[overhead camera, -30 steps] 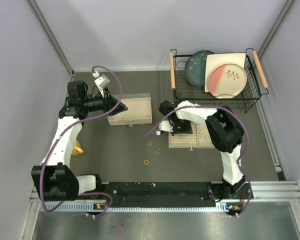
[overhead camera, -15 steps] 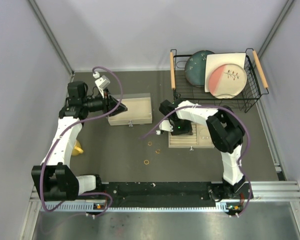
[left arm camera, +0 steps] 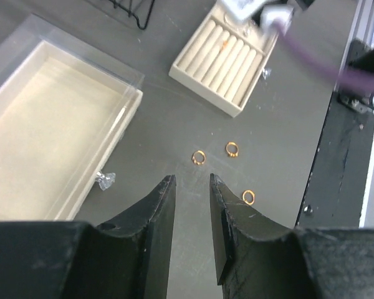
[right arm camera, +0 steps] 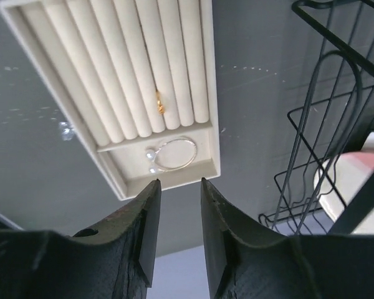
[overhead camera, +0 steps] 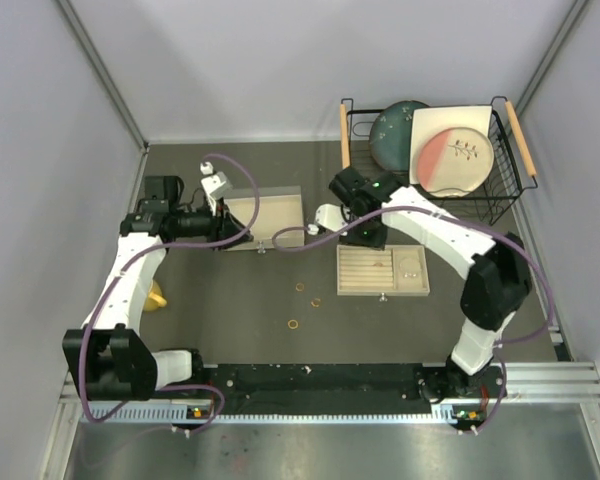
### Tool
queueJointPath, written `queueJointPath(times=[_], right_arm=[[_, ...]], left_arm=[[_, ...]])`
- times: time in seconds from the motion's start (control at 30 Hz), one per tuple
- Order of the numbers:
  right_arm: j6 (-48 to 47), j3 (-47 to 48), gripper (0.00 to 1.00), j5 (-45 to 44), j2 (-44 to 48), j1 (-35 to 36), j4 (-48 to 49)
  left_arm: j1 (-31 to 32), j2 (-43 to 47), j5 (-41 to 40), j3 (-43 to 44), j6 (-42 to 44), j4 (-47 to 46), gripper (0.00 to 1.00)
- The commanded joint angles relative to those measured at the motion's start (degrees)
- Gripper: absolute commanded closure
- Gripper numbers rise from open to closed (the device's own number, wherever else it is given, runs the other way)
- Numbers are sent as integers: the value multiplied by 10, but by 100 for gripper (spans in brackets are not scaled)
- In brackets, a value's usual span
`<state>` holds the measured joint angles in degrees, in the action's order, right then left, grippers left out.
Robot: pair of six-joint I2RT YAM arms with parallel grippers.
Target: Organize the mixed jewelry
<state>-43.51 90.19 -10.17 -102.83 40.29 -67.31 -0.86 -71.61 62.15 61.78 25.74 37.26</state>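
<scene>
Three small gold rings (overhead camera: 299,287) lie loose on the dark table between the arms; they also show in the left wrist view (left arm camera: 199,157) just past my fingertips. A beige slotted tray (overhead camera: 352,283) lies right of them, with one gold ring (right arm camera: 159,101) in a slot and a thin silver hoop (right arm camera: 173,154) with two pearls in its end compartment. My left gripper (overhead camera: 226,228) (left arm camera: 192,180) is open and empty, raised beside the clear box. My right gripper (overhead camera: 365,233) (right arm camera: 179,182) is open and empty, above the tray's far edge.
A clear box (overhead camera: 265,220) with a beige lining stands at the back left, a crystal knob (left arm camera: 105,180) on its front. A black wire dish rack (overhead camera: 430,150) with plates stands at the back right, close to my right gripper. A yellow cup (overhead camera: 156,295) stands by the left arm.
My right arm has lifted off the slotted tray and swung back toward the dish rack, uncovering the tray. My left gripper has shifted a little.
</scene>
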Motion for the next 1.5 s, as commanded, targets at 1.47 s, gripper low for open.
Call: queueJointPath(times=[1.47], right_arm=[[175,-330,68,155,379,-196,196]], left_arm=[[324,-255,-363,-23,-133,-98,60]])
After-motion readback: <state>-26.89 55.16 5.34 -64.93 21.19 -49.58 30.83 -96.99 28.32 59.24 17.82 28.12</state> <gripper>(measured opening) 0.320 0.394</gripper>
